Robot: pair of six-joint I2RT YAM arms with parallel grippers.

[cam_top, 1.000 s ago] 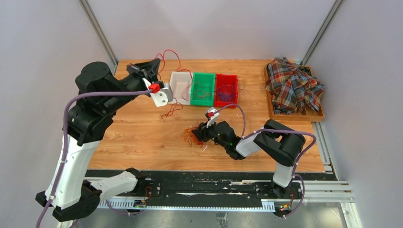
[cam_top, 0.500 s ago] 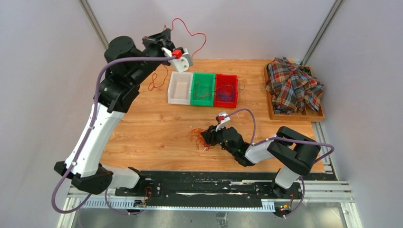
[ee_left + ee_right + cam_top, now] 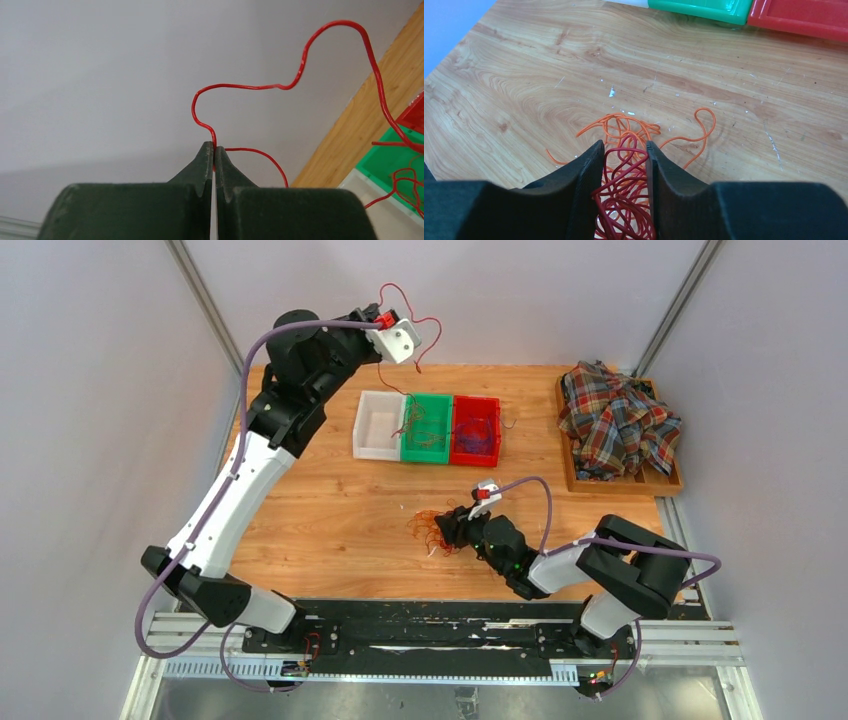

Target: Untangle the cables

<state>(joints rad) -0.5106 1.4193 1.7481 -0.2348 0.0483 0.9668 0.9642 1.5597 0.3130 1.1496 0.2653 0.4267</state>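
Three bins (image 3: 375, 430), two arms (image 3: 225, 505), one cable tangle (image 3: 428, 528).

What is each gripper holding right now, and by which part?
Left gripper: one red cable, pinched mid-length. Right gripper: the tangled bunch on the table, clamped around its red strands.

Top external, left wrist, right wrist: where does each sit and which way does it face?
Top external: above and behind the bases, looking down at the table; both arms show whole.
Left wrist: raised high, facing the grey wall; the left gripper pinches the red cable.
Right wrist: low, looking down at the cable bunch clamped in the right gripper.
Shared: the green bin shows in all three.
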